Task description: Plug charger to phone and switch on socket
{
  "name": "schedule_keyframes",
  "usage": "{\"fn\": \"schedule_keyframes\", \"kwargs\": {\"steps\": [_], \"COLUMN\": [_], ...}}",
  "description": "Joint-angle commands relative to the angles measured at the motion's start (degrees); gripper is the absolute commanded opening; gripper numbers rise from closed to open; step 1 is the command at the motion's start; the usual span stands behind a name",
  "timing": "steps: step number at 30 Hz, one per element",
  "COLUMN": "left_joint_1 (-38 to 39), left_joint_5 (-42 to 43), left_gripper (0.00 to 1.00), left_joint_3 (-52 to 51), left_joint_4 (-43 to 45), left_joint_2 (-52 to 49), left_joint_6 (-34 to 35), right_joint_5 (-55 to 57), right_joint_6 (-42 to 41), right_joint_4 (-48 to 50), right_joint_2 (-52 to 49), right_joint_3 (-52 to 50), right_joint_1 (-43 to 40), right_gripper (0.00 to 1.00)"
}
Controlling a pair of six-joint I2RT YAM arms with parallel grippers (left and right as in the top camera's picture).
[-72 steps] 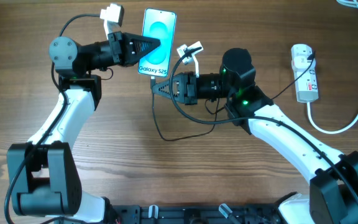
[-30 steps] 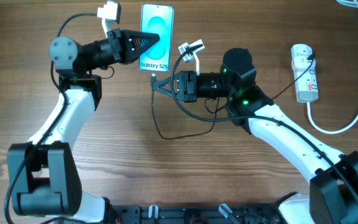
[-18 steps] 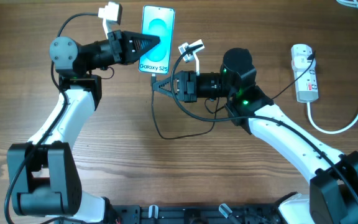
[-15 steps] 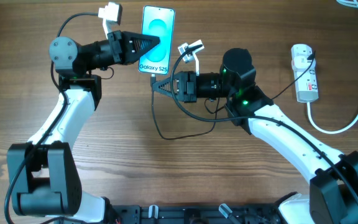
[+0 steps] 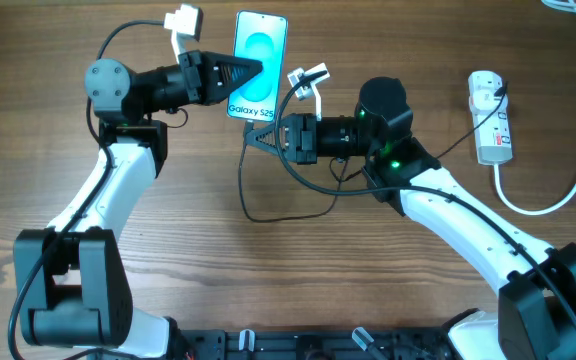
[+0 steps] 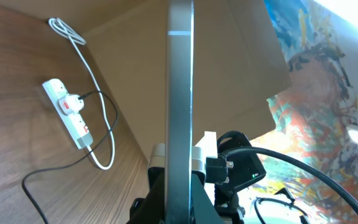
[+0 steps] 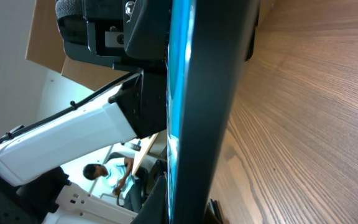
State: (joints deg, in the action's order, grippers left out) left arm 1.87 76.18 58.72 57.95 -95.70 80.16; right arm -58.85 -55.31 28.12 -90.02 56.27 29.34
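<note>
Wooden table [image 5: 268, 290] carries everything here, seen from above. The phone [image 5: 259, 65] is close to the far edge of the table, a little left of the middle, with its turquoise screen facing up and the words "Galaxy S25" at its lower end. The left gripper [image 5: 253, 68] comes from the left side and is clamped on the phone; in the left wrist view the phone appears edge-on as a thin grey bar standing between the fingers. The right gripper [image 5: 251, 140] points to the left, just below the lower end of the phone, and its fingers are closed on the charger [image 5: 242, 185] near the connector end. The connector tip reaches up to the bottom edge of the phone, but I cannot tell if it sits inside the port. From the right gripper the thin black cable hangs down, makes a loop on the table toward the near side, then passes under the right arm and goes on to the right. The socket [image 5: 492, 118] lies well apart, near the right edge of the table toward the far corner, with a white plug in it and small red marks on its top. A thick white cord [image 5: 543, 205] leaves its near end and curves up along the right edge.
</note>
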Motion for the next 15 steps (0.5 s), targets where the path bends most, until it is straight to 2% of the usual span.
{"fn": "schedule_keyframes", "kwargs": {"steps": [1, 8, 15], "left_joint_1": [1.0, 1.0, 1.0], "left_joint_5": [-0.2, 0.3, 4.7], "left_gripper": [0.04, 0.04, 0.04], "left_joint_3": [0.4, 0.4, 0.4], "left_joint_4": [0.5, 0.5, 0.5], "left_joint_2": [1.4, 1.4, 1.4], "left_joint_6": [-0.2, -0.2, -0.2], "right_joint_5": [2.3, 2.9, 3.8], "right_joint_6": [-0.4, -0.4, -0.9], "right_joint_4": [0.4, 0.4, 1.1], "right_joint_2": [-0.5, -0.5, -0.5], "right_joint_3": [0.2, 0.2, 0.2], "right_joint_1": [-0.2, -0.2, -0.2], "right_gripper": [0.04, 0.04, 0.04]}}
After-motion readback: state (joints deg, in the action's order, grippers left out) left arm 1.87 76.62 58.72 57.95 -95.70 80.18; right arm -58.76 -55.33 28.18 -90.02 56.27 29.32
